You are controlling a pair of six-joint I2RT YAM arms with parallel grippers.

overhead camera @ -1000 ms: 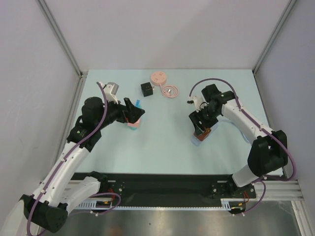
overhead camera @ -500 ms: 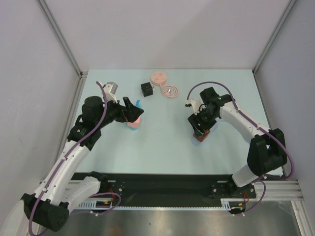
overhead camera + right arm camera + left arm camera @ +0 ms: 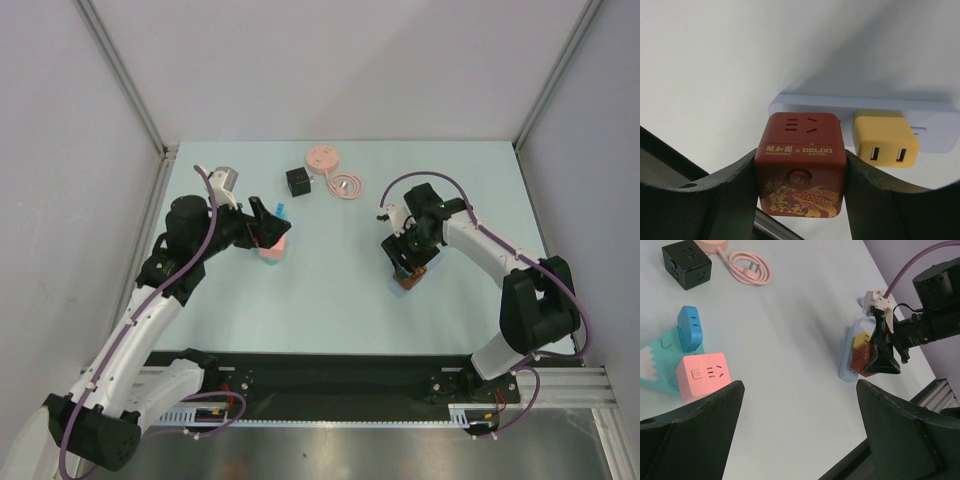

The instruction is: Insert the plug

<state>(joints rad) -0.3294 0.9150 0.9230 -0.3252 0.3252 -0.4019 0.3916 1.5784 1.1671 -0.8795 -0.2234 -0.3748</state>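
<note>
The plug is a dark red cube [image 3: 800,170] with gold fish art and a round button. My right gripper [image 3: 800,162] is shut on its two sides. Its far face sits against the pale blue-white power strip [image 3: 805,102], right beside a yellow USB plug [image 3: 885,141] that is seated in the strip. From above, the right gripper [image 3: 410,272] covers most of the strip. The left wrist view shows the red cube [image 3: 860,360] on the strip [image 3: 846,371] below the yellow plug [image 3: 861,341]. My left gripper [image 3: 800,385] is open with nothing in it, hovering by the pink cube.
A pink cube socket [image 3: 702,375], a blue plug [image 3: 690,327] and a teal-and-white piece [image 3: 657,362] lie under the left gripper [image 3: 268,228]. At the back are a black cube socket [image 3: 298,180], a pink round reel [image 3: 322,156] and its coiled cable [image 3: 346,187].
My right gripper has shifted slightly left and down with the red cube, now covering the strip from above. The left arm has stayed put.
</note>
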